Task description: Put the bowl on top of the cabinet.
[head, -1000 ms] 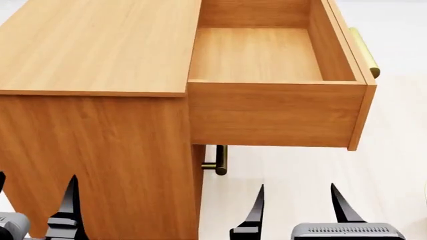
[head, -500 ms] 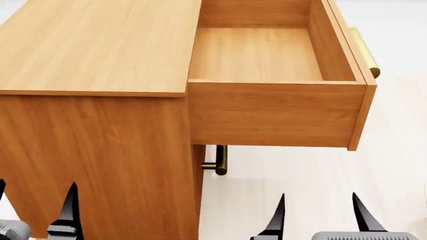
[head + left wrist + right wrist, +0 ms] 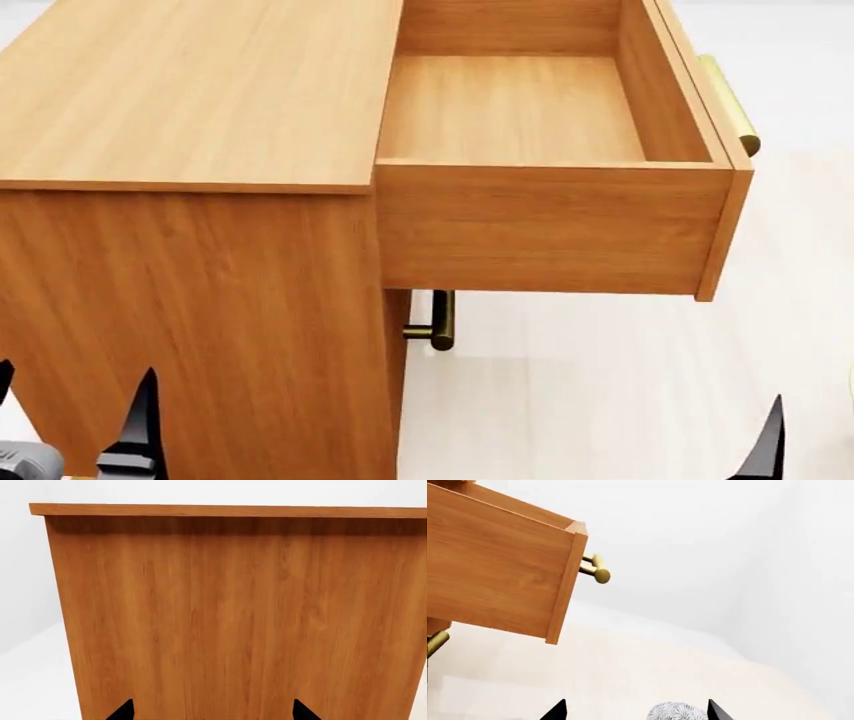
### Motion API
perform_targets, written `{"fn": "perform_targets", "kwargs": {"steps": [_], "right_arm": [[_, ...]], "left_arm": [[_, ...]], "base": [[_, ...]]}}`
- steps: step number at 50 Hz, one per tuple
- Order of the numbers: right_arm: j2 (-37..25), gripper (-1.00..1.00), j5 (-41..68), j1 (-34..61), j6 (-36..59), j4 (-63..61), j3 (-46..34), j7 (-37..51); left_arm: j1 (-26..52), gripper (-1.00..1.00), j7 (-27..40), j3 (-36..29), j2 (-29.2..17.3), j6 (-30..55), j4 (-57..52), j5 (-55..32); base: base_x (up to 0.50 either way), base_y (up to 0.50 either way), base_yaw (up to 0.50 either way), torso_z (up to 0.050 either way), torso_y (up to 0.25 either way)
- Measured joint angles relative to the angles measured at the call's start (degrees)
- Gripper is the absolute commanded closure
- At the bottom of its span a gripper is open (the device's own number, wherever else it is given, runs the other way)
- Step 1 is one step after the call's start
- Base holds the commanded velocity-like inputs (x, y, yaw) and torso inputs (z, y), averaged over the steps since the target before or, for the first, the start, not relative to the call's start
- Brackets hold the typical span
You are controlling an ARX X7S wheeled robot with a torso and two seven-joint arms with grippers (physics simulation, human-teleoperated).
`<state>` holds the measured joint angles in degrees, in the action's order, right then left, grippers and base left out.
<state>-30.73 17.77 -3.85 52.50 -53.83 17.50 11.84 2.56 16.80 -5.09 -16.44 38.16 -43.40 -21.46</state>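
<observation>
The bowl, a small patterned thing peeking in at the bottom centre between the spread, empty tips of the right gripper, looks light, rigid, glazed and breakable, so its rim seems the safest hold.

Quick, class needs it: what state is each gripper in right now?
Left gripper: open, empty, facing the light-brown wooden cabinet.
Right gripper: open, empty, the small grey-patterned white bowl beyond its fingertips.

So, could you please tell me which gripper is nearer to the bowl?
Right. The right gripper has the bowl just beyond its fingertips on the floor; the left gripper faces the cabinet side, no bowl in its view.
</observation>
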Motion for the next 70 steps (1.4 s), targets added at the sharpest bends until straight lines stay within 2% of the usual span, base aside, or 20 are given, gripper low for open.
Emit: {"fn": "perform_targets", "kwargs": {"steps": [16, 30, 46, 70], "right_arm": [[-8.32, -1.0, 3.03, 4.29, 10.18, 3.03, 10.47, -2.68], [-13.89, -1.0, 5.19, 11.63, 18.12, 9.18, 9.93, -3.23], [-17.28, -1.0, 8.27, 25.93, 23.3, 22.14, -1.44, -5.47], [-15.31, -1.0, 5.43, 41.46, 19.99, 43.38, -18.93, -6.84]], "left_arm": [[-0.8, -1.0, -0.57, -0.03, -0.55, -1.86, 1.58, -0.15], [-1.58, -1.0, -0.95, -0.2, -1.04, -3.44, 2.74, -0.05], [-1.97, -1.0, -0.49, -0.93, -1.6, -4.26, 3.21, 0.8], [-1.81, -1.0, -0.28, -2.62, -2.16, -6.14, 5.69, 2.39]], "base": [[0.0, 0.0, 0.0, 0.0, 0.0], [0.0, 0.0, 0.0, 0.0, 0.0], [0.0, 0.0, 0.0, 0.0, 0.0], [0.0, 0.0, 0.0, 0.0, 0.0]]}}
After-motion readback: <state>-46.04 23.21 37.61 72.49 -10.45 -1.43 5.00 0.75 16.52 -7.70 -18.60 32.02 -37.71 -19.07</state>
